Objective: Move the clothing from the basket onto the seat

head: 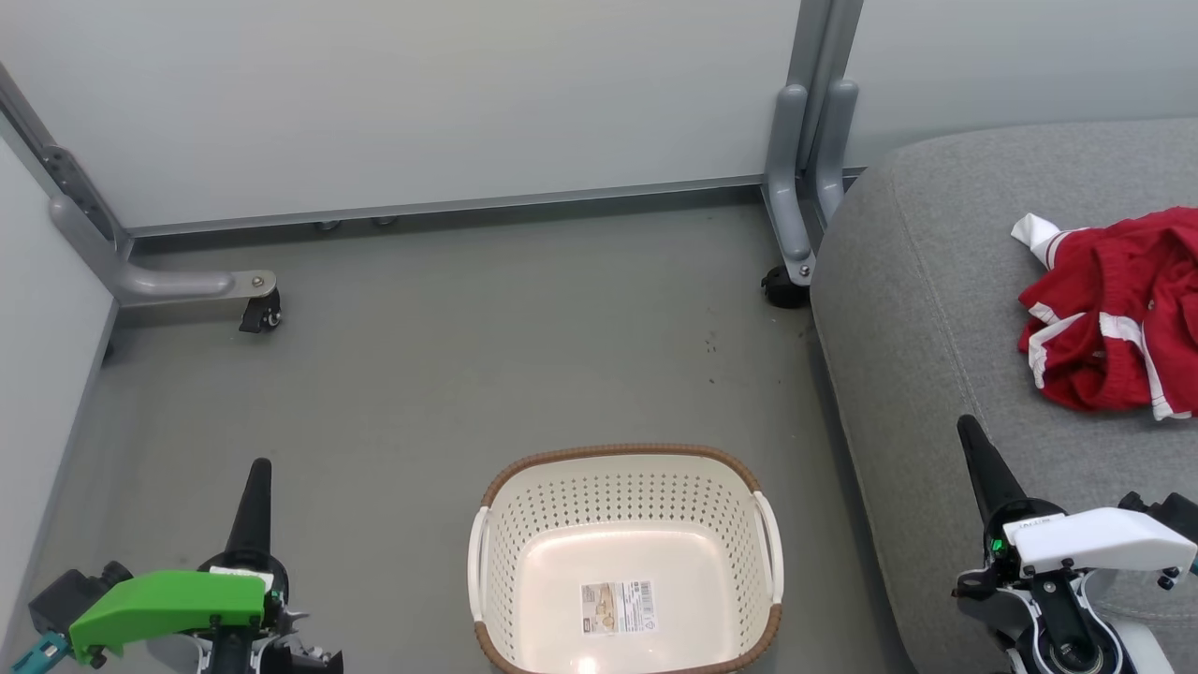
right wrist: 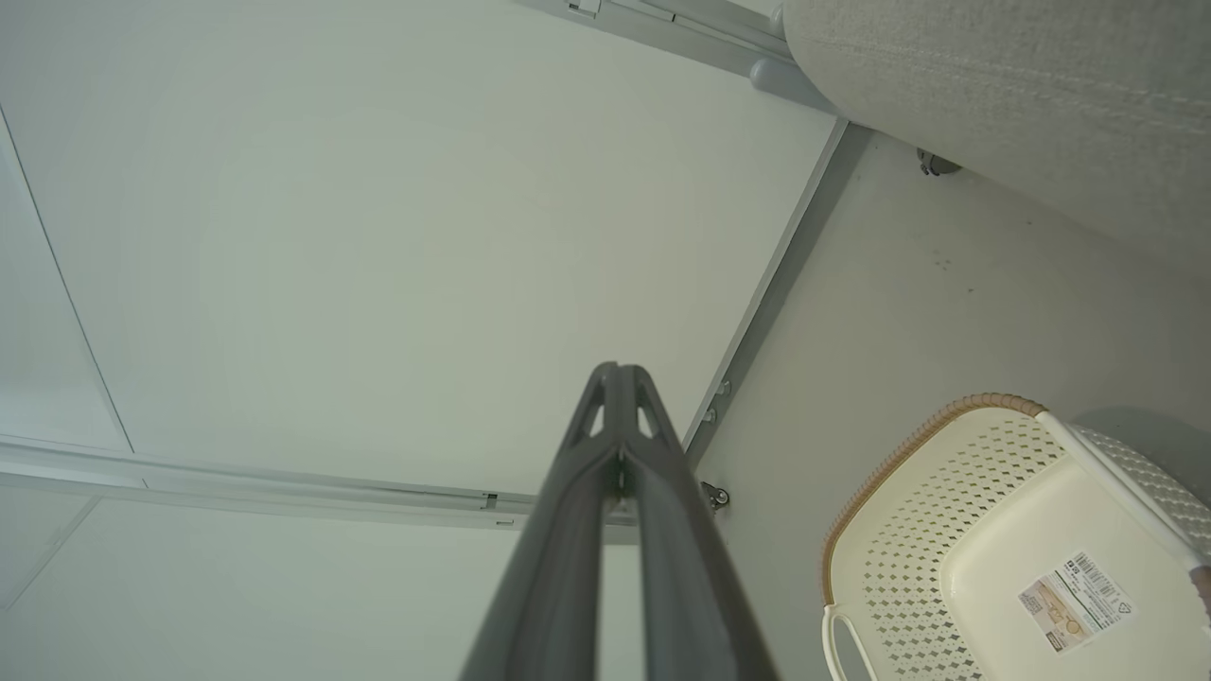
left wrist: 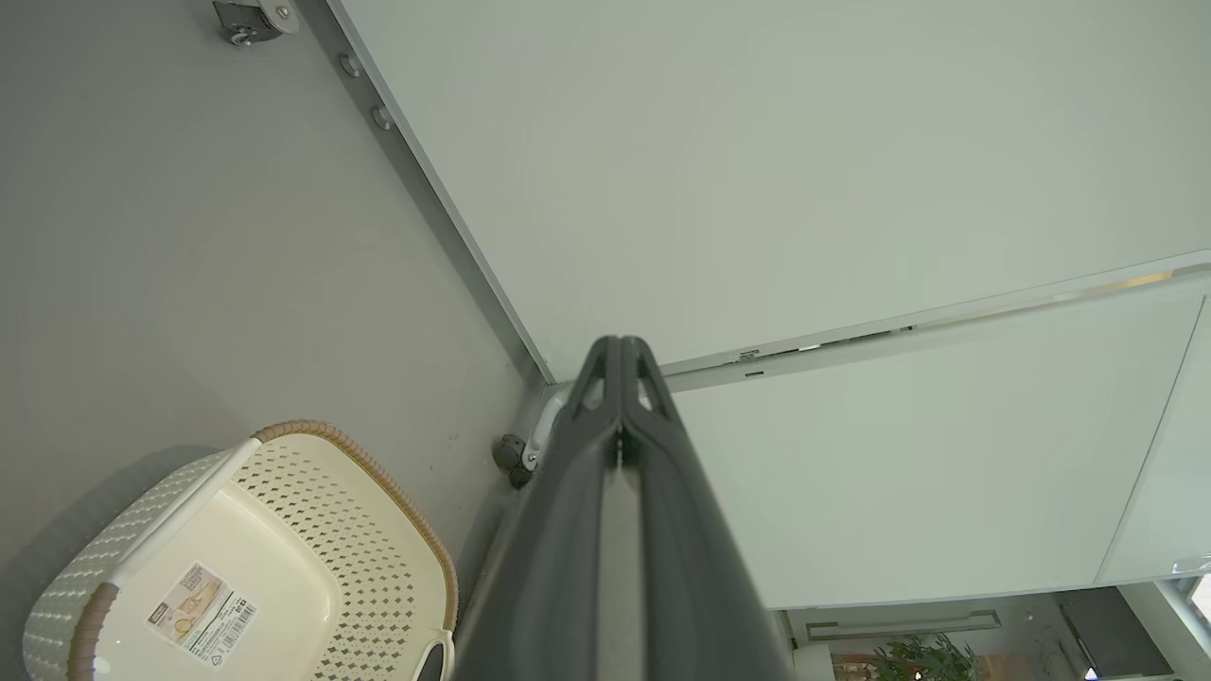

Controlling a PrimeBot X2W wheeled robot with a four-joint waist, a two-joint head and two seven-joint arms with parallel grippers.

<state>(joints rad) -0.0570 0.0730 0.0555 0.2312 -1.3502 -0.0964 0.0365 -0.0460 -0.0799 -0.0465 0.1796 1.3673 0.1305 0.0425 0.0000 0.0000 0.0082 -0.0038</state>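
Red clothing (head: 1114,318) lies bunched on the grey seat (head: 936,309) at three o'clock, its right edge cut off. The basket (head: 625,487) sits at six, near rim cropped. The left pincer (head: 260,465) and right pincer (head: 965,428) are pinched closed.

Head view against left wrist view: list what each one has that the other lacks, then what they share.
The head view adds: the crumpled red fabric clothing with white trim, lying on the large grey upholstered seat, and the right pincer, shut. The left wrist view adds: a green leafy plant at its bottom edge, past the panels. Both share: the cream perforated plastic basket with brown woven rim, empty but for its paper label; the left pincer, shut; the grey floor, pale wall panels and black caster wheels.
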